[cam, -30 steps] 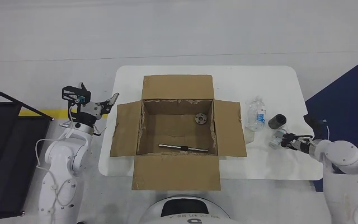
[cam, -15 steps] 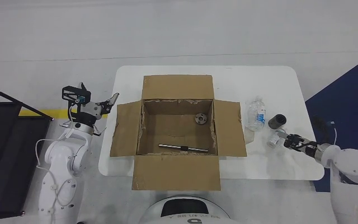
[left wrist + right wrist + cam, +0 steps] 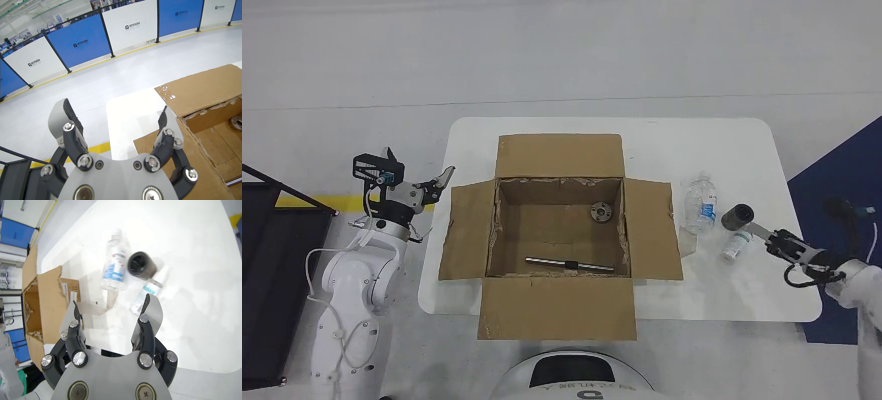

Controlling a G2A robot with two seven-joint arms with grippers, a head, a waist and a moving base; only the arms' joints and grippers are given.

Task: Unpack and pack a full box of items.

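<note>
a cardboard box (image 3: 560, 155) is set open in the middle of a white table (image 3: 722, 140), with all four flaps folded out flat. inside it, a round metal ring (image 3: 600, 211) is seen on the box floor toward the far right corner. a thin metal rod (image 3: 567, 263) is laid along the near wall, and the two are well apart.

to the right of the box, three things are laid on the table top. a clear plastic bottle (image 3: 701, 203) with a blue and white label is lying just beside the right flap. a short black cylinder (image 3: 736, 216) is placed just to the right of it, and its hollow end is seen in the right wrist view. a small white bottle (image 3: 732, 246) is lying on the near side of the cylinder. whether these two touch cannot be told.

the right gripper (image 3: 762, 240) is moving well above the table just to the right of the small white bottle. its jaws are spread wide and nothing is held between them. in the right wrist view one fingertip (image 3: 147, 300) is seen overlapping the bottle's end, though the gripper is well above it.

the left gripper (image 3: 440, 184) is held off the left edge of the table, beside the box's left flap, with its jaws spread wide and empty. a dark rack (image 3: 272, 280) is seen on the floor further left.
</note>
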